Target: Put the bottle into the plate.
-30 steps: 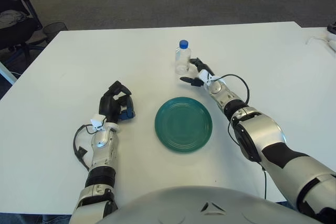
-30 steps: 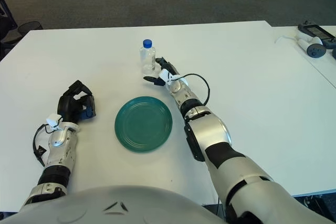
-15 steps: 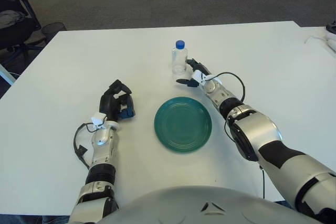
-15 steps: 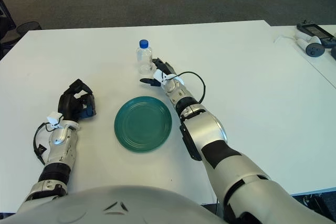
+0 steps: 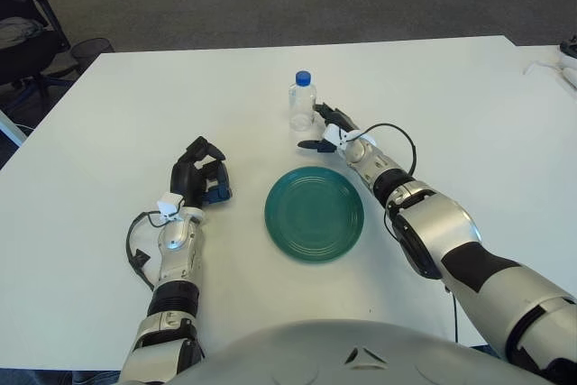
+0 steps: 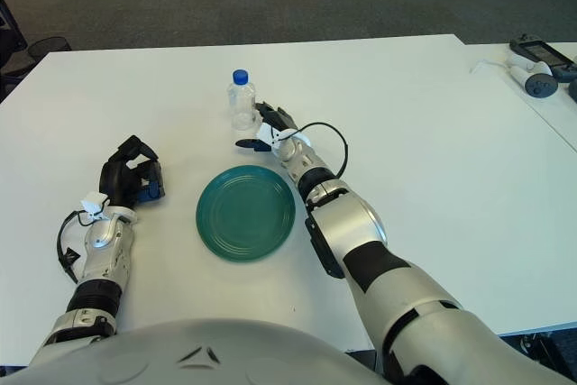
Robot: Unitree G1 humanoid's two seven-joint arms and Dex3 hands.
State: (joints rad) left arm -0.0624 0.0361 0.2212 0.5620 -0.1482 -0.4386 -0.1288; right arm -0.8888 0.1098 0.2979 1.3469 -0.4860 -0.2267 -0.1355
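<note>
A large white table (image 5: 469, 105) fills most of the scene, with dark grey carpet beyond its far edge. At the far left, off the table, part of a black office chair (image 5: 32, 29) shows. At the far right, on a neighbouring white surface, lie a grey handheld device (image 6: 539, 59) and a white cable; no writing on them can be read.

Near the middle of the table, toward the near side, sits a round teal plate (image 5: 315, 214) with concentric ridges, nothing on it.

The left hand (image 5: 200, 179) shows to the left of the plate, well apart from it, its black fingers curled inward around nothing; a blue part shows at its palm.

The right hand (image 5: 330, 129) reaches to the far side of the plate, just right of the bottle. Its fingers are spread apart: one dark finger (image 5: 309, 143) points left on the near side of the bottle's base, the others lie at the bottle's right side. They sit just beside the bottle, and contact cannot be told; they are not clamped on it.

The small clear plastic bottle (image 5: 301, 103) with a blue cap stands upright on the table, beyond the plate and apart from it. No label or writing is legible on it.
</note>
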